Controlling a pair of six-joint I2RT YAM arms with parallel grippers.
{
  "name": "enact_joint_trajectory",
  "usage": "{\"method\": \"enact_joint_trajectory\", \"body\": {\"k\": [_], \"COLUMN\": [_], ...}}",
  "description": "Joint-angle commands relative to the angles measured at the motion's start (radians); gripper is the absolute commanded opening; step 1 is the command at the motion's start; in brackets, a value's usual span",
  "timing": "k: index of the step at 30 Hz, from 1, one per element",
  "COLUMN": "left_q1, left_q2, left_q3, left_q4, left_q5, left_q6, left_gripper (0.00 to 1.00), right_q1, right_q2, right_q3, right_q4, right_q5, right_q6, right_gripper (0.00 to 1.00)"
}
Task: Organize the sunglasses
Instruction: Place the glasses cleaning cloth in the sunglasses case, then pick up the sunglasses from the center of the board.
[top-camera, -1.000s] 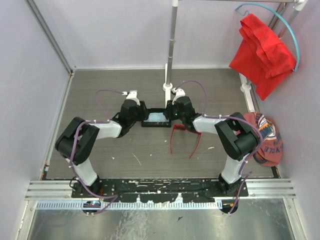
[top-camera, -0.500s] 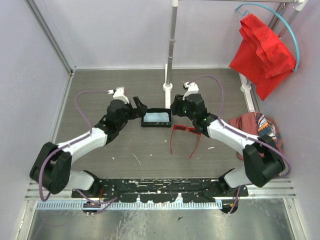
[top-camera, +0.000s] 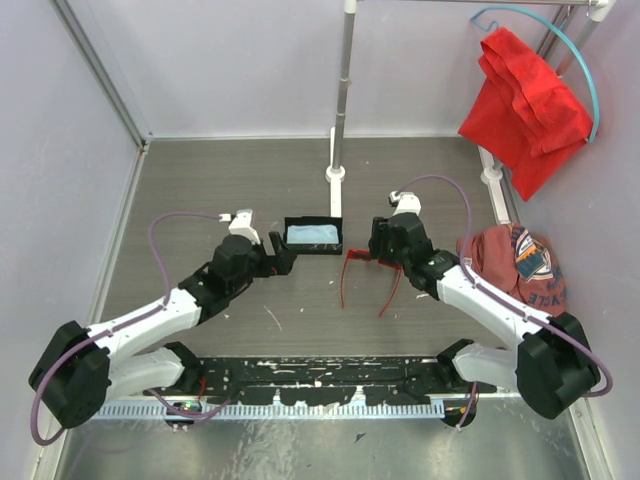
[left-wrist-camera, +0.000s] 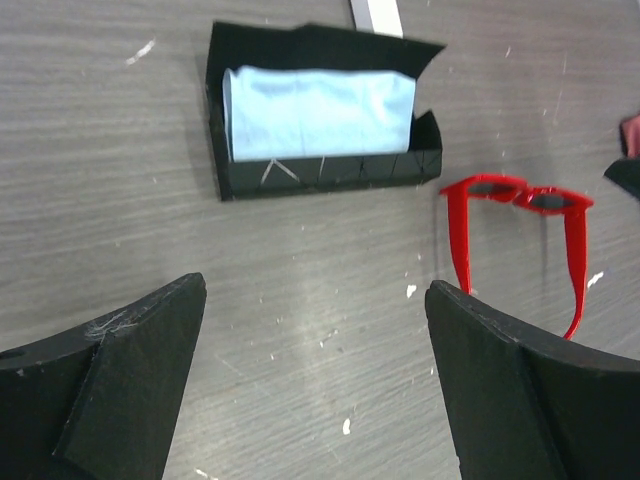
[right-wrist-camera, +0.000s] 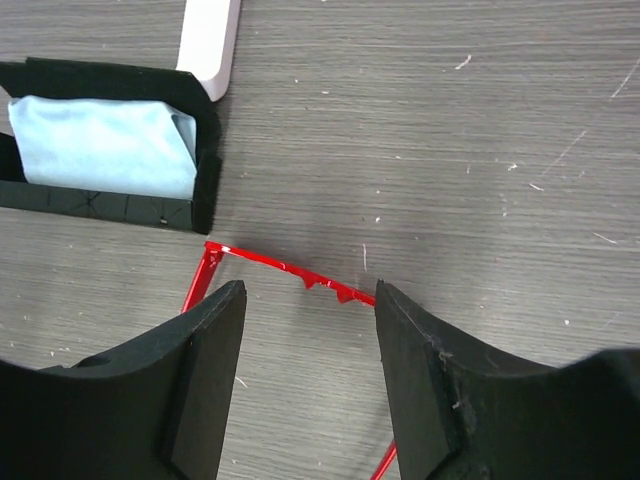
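Note:
The sunglasses (top-camera: 361, 259) lie unfolded on the grey table, their red front toward the back and their slim arms pointing toward me. They show at the right in the left wrist view (left-wrist-camera: 515, 192). The black case (top-camera: 312, 248) lies open just left of them with the pale blue cloth (top-camera: 312, 233) inside. My left gripper (top-camera: 280, 260) is open and empty at the case's near left corner (left-wrist-camera: 315, 300). My right gripper (top-camera: 372, 255) is open and empty over the sunglasses' front bar (right-wrist-camera: 300, 272), its jaws standing either side of the nose bridge.
A white pole base (top-camera: 335, 176) stands just behind the case. A red cloth (top-camera: 525, 100) hangs on a hanger at the back right. An orange printed garment (top-camera: 528, 272) lies at the table's right edge. Walls close in on the left and the back.
Both grippers have drawn back from the case toward the near side. The left now sits at its near left, the right over the sunglasses. The case and the sunglasses have not moved.

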Motion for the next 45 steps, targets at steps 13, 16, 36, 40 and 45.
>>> {"method": "enact_joint_trajectory", "body": {"k": [13, 16, 36, 40, 45], "left_q1": [-0.061, -0.062, -0.061, -0.062, -0.061], "left_q2": [0.132, 0.152, 0.105, 0.080, 0.066], "left_q3": [-0.016, -0.015, -0.025, -0.035, -0.043], "left_q4": [0.046, 0.061, 0.040, 0.031, 0.028], "left_q5": [-0.006, 0.002, -0.014, -0.021, -0.026], "left_q6": [-0.037, -0.038, -0.016, -0.015, -0.016], "left_gripper": [0.98, 0.98, 0.98, 0.98, 0.98], "right_q1": [-0.002, -0.003, -0.015, -0.018, -0.025], "right_q2": [0.066, 0.108, 0.289, 0.288, 0.305], "right_q3": [0.054, 0.080, 0.225, 0.206, 0.200], "right_q4": [-0.085, -0.091, -0.213, -0.210, -0.206], "right_q5": [0.059, 0.040, -0.021, -0.025, -0.024], "right_q6": [-0.021, -0.055, -0.175, -0.172, -0.174], "right_gripper": [0.65, 0.65, 0.66, 0.65, 0.64]}}
